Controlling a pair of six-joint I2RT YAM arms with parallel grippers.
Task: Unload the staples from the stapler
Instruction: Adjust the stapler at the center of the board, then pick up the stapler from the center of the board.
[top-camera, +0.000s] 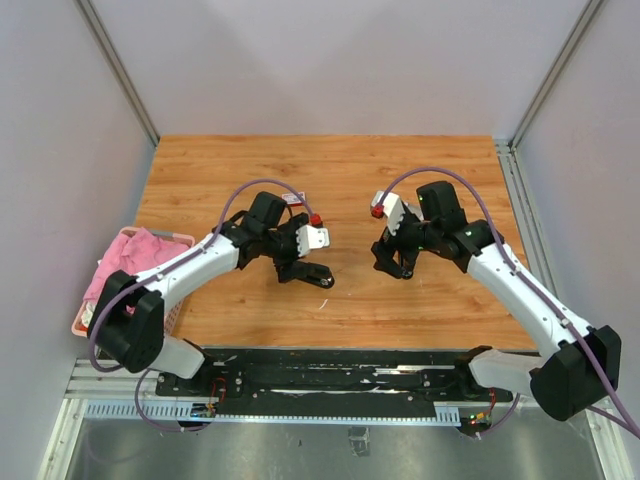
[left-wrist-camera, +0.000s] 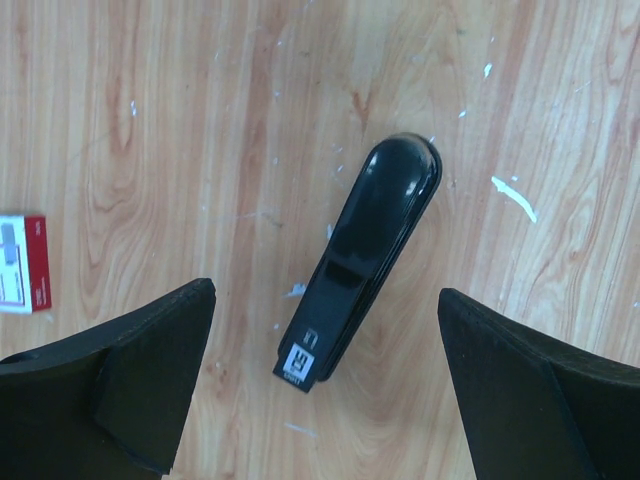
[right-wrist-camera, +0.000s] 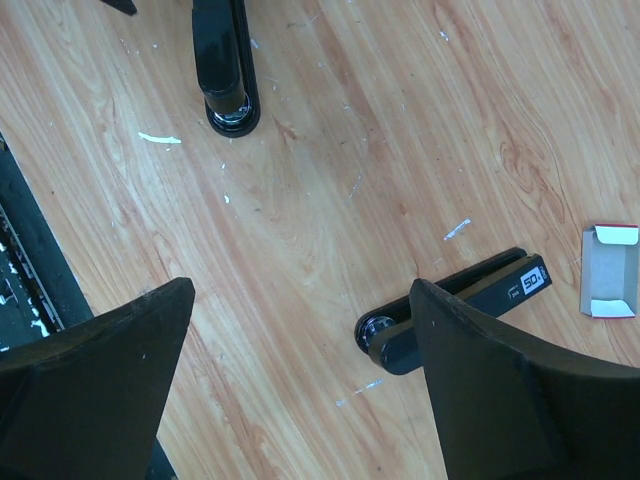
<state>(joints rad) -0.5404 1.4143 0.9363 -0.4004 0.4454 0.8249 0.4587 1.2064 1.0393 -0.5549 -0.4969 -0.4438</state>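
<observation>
A black stapler (left-wrist-camera: 365, 250) lies closed on the wooden table, between the spread fingers of my left gripper (left-wrist-camera: 325, 300), which hovers above it open and empty. It also shows in the top view (top-camera: 316, 277) and at the top of the right wrist view (right-wrist-camera: 225, 60). A second black stapler (right-wrist-camera: 500, 285) lies partly hidden under my right finger. My right gripper (right-wrist-camera: 300, 290) is open and empty above bare wood. Tiny white marks show on the table: one (left-wrist-camera: 513, 197) near the first stapler's round end, others (right-wrist-camera: 457, 229) near the second stapler.
A small red-and-white box (left-wrist-camera: 20, 262) lies beyond the left gripper. An open cardboard box sleeve (right-wrist-camera: 608, 272) lies beyond the second stapler. A pink basket (top-camera: 82, 318) with pink cloth stands at the table's left edge. Grey walls enclose the table.
</observation>
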